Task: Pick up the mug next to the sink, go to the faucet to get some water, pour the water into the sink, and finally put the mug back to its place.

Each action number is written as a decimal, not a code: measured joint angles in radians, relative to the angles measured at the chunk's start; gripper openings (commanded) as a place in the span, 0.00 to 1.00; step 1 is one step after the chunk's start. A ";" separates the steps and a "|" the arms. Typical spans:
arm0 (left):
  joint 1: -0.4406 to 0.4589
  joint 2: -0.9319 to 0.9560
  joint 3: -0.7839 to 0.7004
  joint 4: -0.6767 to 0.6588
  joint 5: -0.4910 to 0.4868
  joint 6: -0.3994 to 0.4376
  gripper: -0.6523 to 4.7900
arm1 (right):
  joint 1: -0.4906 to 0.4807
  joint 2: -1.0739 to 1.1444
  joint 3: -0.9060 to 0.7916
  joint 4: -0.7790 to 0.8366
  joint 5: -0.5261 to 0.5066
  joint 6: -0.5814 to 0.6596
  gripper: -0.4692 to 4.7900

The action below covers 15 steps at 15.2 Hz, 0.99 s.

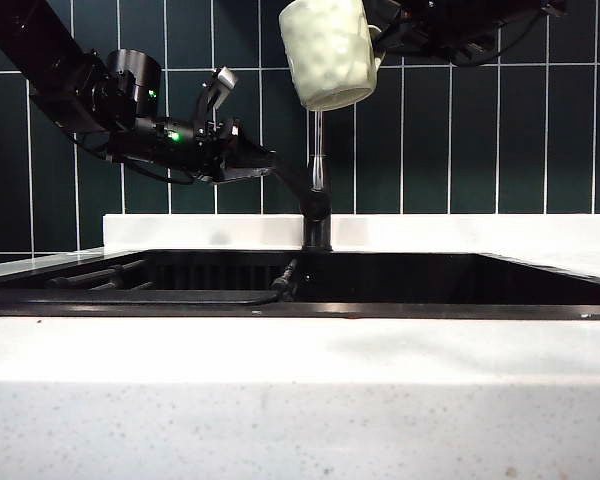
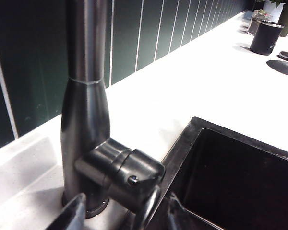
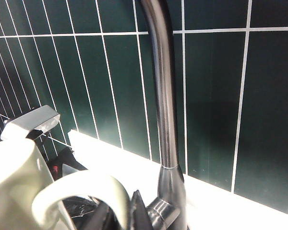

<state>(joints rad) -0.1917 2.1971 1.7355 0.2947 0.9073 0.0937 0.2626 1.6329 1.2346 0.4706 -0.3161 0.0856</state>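
Speckled white countertop (image 1: 300, 400) fronts the black sink (image 1: 380, 280). Reaching in level, my left gripper (image 2: 122, 213) is closing around the dark-metal faucet (image 2: 86, 120) lever. My raised right gripper (image 3: 122, 211) is clamped on the dimpled cream ceramic mug (image 1: 328, 52) handle, above the faucet.

Dimpled glazed mug (image 1: 327, 52); brushed dark-metal faucet (image 2: 86, 115); speckled countertop (image 1: 300, 410).

The right pincer (image 3: 116, 213) grips the mug (image 3: 19, 187) by its handle beside the faucet (image 3: 165, 120).

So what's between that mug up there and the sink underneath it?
In the exterior view, the faucet stands directly between the mug, held by the right hand, and the sink.
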 measured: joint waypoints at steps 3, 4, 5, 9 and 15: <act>0.000 0.000 0.000 0.008 -0.012 0.000 0.51 | 0.000 0.000 0.000 -0.001 0.000 0.000 0.09; 0.000 0.000 0.000 0.027 -0.026 0.000 0.51 | 0.000 0.000 0.000 -0.002 0.000 0.000 0.09; -0.001 0.000 0.000 0.039 -0.029 0.000 0.51 | -0.001 0.000 0.000 -0.003 0.000 0.000 0.09; -0.015 -0.002 -0.001 0.066 -0.183 0.000 0.20 | -0.001 0.000 0.000 -0.014 0.000 -0.001 0.09; 0.003 0.001 -0.008 0.039 -0.555 -0.062 0.12 | -0.009 0.000 0.000 -0.046 0.009 -0.140 0.09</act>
<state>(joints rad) -0.1886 2.1983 1.7279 0.3332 0.3523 0.0315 0.2535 1.6333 1.2346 0.4248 -0.3069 -0.0547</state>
